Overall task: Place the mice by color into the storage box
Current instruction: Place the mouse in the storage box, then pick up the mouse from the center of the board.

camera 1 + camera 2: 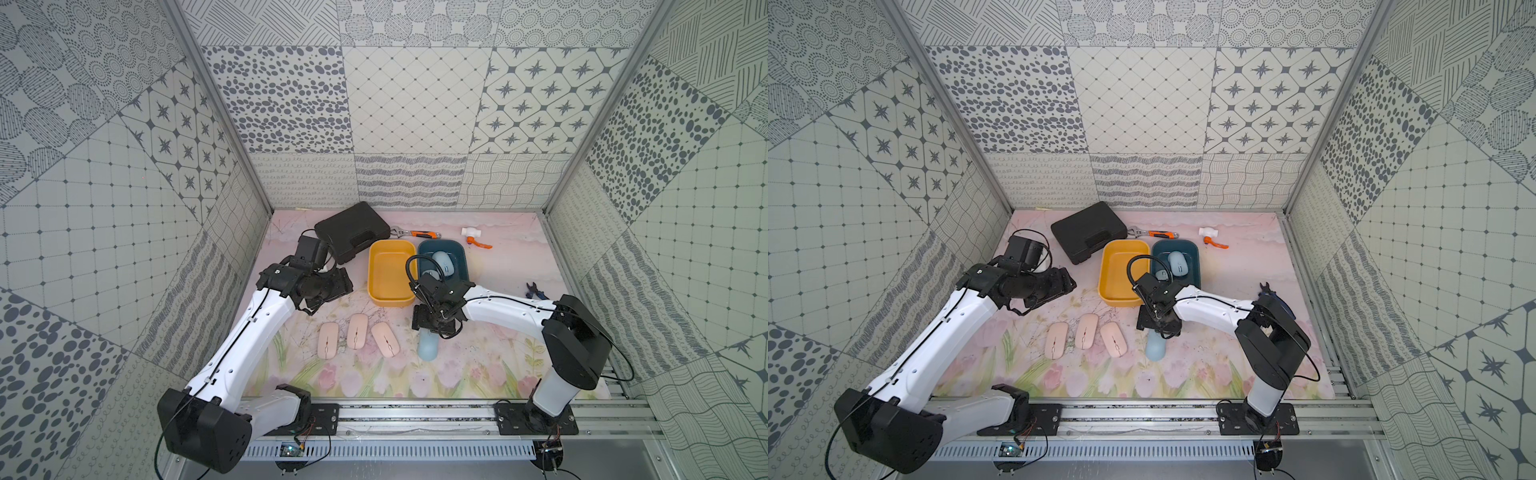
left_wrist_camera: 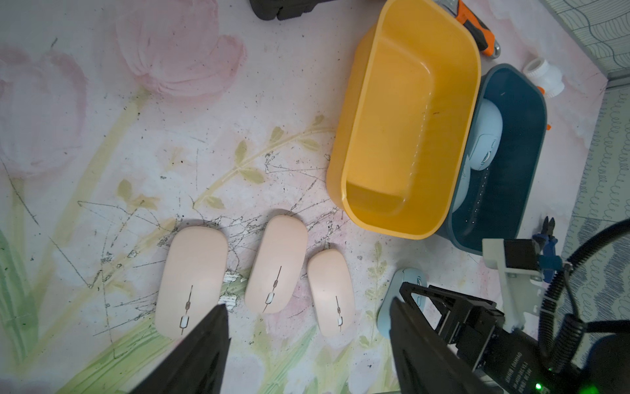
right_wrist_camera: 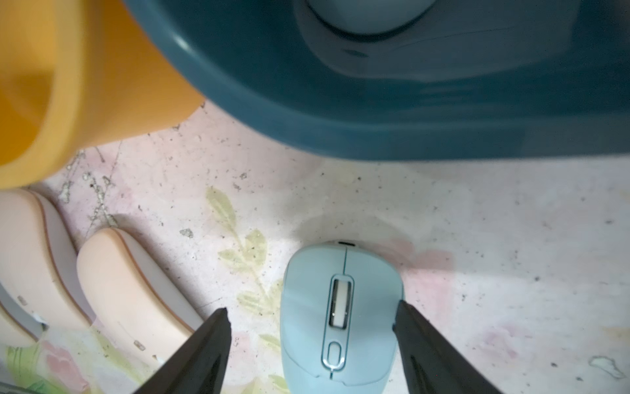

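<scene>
Blue box (image 1: 466,266): two light blue mice (image 1: 441,262) inside.
Yellow box (image 1: 371,272): just beside the blue box.
Third blue mouse (image 3: 341,307): on the floral mat (image 1: 478,365), between the spread jaws of the right gripper (image 3: 312,305).
Left gripper (image 2: 306,303): jaws wide, holding nothing.
Pink mice (image 1: 357,331): three abreast on the mat.
Walls (image 1: 415,104): grey patterned tiles.

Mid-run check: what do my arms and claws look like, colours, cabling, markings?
Both the left arm and right arm have glossy white shells with black joint housings and a thin black cable clipped along each. The left claw and right claw have matte black, tapering fingers. A ribbed black hose loops over the right wrist.
</scene>
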`<state>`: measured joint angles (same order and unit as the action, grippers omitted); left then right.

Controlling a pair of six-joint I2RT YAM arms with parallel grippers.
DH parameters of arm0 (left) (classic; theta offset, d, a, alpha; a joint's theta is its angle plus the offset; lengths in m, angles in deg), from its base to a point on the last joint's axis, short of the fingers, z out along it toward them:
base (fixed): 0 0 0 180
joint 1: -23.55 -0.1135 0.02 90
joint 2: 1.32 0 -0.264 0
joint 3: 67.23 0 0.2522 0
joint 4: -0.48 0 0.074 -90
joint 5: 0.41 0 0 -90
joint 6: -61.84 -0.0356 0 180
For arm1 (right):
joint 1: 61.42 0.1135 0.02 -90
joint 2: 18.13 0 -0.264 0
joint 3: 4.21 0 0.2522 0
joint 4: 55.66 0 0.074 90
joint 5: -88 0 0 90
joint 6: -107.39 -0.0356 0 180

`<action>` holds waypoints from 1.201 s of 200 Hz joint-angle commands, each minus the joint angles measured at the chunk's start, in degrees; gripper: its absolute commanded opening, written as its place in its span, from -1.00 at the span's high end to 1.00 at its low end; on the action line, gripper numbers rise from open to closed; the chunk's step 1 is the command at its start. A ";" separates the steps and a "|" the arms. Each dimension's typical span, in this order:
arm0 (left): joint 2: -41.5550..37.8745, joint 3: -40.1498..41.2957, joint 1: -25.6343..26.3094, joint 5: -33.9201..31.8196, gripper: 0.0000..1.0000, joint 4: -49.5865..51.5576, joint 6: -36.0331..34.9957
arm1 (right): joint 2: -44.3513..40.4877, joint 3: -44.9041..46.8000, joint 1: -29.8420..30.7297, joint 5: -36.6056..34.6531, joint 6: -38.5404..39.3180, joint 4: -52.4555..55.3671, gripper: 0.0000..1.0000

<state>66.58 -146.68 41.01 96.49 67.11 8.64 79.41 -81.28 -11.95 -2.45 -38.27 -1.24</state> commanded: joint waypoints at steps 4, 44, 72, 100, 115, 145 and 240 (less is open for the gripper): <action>0.04 0.39 -0.01 0.98 -0.55 -1.31 -1.65 | 0.22 0.45 0.53 -1.43 -3.27 0.36 -0.60; -1.30 1.00 -0.03 0.75 -0.55 -1.26 -1.90 | 1.47 0.60 0.78 -1.85 -4.66 1.36 -0.61; -1.78 1.69 0.02 0.96 -0.56 -1.47 -1.74 | 2.20 0.89 0.82 -1.80 -5.67 1.87 -0.62; -2.07 2.21 0.02 1.44 -0.55 -1.88 -1.57 | 2.14 1.43 0.88 -2.82 -6.20 1.86 -0.62; -2.36 2.19 -0.04 1.33 -0.55 -1.89 -1.56 | 2.54 1.77 0.81 -2.84 -6.05 1.28 -0.61; -2.48 2.03 0.04 1.43 -0.55 -1.69 -1.56 | 4.09 3.05 0.90 -1.33 -5.69 -2.05 -0.61; -1.89 2.15 -0.03 0.52 -0.56 -1.28 -1.47 | 5.32 3.99 1.47 0.54 -4.96 -3.93 -0.46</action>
<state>64.61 -144.58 41.07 97.08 66.17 8.22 82.76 -79.46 -11.33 -4.44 -42.20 -2.35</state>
